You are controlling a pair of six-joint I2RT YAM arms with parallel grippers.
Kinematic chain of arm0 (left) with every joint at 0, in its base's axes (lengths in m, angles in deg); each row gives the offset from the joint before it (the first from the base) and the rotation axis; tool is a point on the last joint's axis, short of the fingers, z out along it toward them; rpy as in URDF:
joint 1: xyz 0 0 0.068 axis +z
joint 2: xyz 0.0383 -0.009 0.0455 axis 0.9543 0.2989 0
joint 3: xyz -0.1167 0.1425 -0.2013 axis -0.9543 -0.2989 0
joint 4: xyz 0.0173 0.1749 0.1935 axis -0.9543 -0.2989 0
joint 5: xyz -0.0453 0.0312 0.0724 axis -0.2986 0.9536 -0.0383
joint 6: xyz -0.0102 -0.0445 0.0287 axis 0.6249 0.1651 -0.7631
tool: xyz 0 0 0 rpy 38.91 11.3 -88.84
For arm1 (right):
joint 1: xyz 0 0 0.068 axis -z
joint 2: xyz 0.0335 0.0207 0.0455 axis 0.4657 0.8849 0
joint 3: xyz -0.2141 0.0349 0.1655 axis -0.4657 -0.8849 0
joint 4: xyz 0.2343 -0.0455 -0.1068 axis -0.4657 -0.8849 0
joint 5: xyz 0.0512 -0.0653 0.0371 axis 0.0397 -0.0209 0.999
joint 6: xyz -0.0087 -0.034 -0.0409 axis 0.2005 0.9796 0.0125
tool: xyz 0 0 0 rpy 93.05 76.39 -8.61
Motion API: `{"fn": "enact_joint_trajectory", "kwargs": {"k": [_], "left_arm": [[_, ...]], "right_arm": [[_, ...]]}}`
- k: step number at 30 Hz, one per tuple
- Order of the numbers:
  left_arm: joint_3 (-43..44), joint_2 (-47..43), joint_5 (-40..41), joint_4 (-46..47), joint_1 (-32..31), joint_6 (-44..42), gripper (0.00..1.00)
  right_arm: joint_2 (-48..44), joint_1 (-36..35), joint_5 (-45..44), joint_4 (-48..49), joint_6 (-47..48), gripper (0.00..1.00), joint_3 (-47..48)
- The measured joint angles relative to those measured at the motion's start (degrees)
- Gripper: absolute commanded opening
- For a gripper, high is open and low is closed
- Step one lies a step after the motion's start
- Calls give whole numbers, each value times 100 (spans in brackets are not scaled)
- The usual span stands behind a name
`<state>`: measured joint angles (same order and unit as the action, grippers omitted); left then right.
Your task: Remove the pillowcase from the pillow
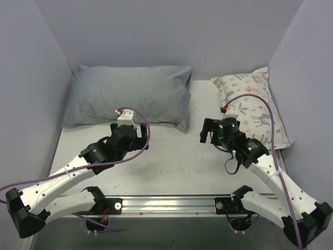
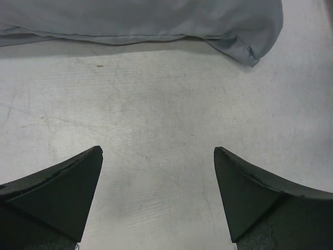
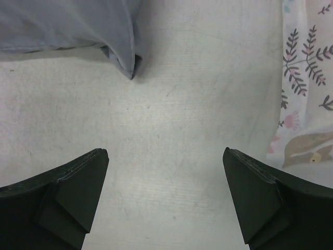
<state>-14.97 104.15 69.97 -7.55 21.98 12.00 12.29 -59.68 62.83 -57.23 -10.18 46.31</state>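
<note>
The pillow lies at the back left of the table, wholly inside its grey pillowcase (image 1: 130, 94). My left gripper (image 1: 129, 130) hovers just in front of the case's near edge, open and empty. In the left wrist view the pillowcase (image 2: 140, 21) runs along the top, its corner at the upper right, and bare table shows between the left gripper (image 2: 158, 150) fingers. My right gripper (image 1: 209, 130) is open and empty, right of the case's near right corner. The right wrist view shows that pillowcase corner (image 3: 125, 57) ahead and left of the right gripper (image 3: 165, 151).
A smaller white pillow printed with pastel animals (image 1: 255, 104) lies at the back right, and its edge (image 3: 307, 78) shows beside my right fingers. Lavender walls (image 1: 31, 78) close in the white table (image 1: 171, 156) on the left, back and right.
</note>
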Motion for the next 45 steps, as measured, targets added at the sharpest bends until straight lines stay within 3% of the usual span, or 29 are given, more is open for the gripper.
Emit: {"fn": "enact_joint_trajectory", "kwargs": {"k": [3, 11, 20, 23, 25, 26, 27, 30, 36, 43, 45], "left_arm": [[129, 369, -81, 24, 299, -2, 98], [1043, 1613, -511, 380, 1884, -94, 98], [2070, 2785, -957, 951, 2728, -109, 97], [2162, 3082, -1126, 955, 2776, -111, 97], [2159, 3156, -1252, 933, 2769, -107, 98], [2155, 3161, -1307, 927, 2763, -107, 98], [2149, 3143, -1340, 929, 2750, -98, 97], [2022, 3001, -1405, 960, 2708, -96, 98], [1567, 2468, -1392, 927, 2271, -151, 97], [1252, 1967, -1126, 874, 986, -192, 97], [1204, 1897, -1047, 846, 658, -186, 97]], "right_arm": [[874, 376, 323, 214, 116, 100, 612], [3101, 997, 1241, 1027, 214, 100, 2015], [5086, 734, 1982, 1779, -81, 100, 3222], [5781, 501, 2022, 1891, -127, 91, 3716], [5974, 404, 2031, 1928, -133, 59, 3738], [5989, 376, 2048, 1917, -133, 43, 3685], [5980, 369, 2072, 1921, -162, 20, 3620], [5709, 365, 2153, 2166, -238, 0, 3163], [4183, 210, 2120, 2334, -273, 0, 1617], [2371, -310, 2050, 2319, -431, 1, 236], [2068, -507, 2006, 2332, -485, 20, -52]]}}
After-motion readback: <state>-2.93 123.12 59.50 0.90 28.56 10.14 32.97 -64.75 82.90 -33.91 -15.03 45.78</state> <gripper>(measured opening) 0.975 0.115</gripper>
